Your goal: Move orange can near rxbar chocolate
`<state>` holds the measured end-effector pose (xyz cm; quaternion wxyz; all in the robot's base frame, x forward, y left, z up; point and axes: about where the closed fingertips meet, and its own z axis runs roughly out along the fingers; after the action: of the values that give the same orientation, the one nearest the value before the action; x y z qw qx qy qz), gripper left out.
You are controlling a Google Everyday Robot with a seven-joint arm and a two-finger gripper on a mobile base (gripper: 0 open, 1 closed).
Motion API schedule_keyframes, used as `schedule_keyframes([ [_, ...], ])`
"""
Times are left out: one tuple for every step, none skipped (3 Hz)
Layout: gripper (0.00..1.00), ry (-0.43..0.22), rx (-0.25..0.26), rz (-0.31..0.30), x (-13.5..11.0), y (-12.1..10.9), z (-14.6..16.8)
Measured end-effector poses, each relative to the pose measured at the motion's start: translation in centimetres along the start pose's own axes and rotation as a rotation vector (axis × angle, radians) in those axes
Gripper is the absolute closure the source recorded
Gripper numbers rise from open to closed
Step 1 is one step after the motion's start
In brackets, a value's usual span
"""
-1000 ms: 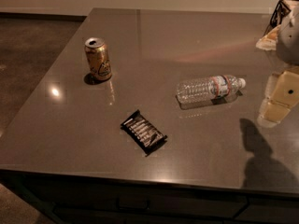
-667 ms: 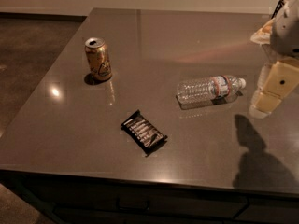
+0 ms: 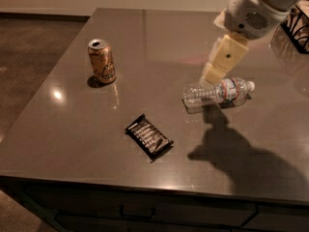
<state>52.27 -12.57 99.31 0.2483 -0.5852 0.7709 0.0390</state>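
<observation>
In the only camera view, the orange can [image 3: 102,61] stands upright toward the far left of the worktop [image 3: 72,129], its opened silver top up. The chocolate bar [image 3: 149,137] lies flat at about 5 o'clock from it, well apart, with its long axis running from 10 to 4 o'clock. The gripper [image 3: 211,75] hangs on the right side of the worktop, angled down toward 7 o'clock. It is over the blunt end of a clear water bottle [image 3: 217,92] that lies on its side across 9 to 3 o'clock. Whether it touches the bottle cannot be told. From the jaws the can lies at roughly 9 o'clock, well apart, with open worktop between, and the bar sits at about 7 o'clock. How far the jaws are open cannot be told from this angle, and nothing shows in their hold. I judge the reach to the can has yet to be made. It would have to travel left and meet the can from the side, clear of the bottle.
</observation>
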Motion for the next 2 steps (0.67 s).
schedule_keyframes([
  [0.00, -0.061, 0.000, 0.042, -4.3, -1.5, 3.7],
  [0.00, -0.117, -0.001, 0.108, -7.6, -2.8, 7.4],
])
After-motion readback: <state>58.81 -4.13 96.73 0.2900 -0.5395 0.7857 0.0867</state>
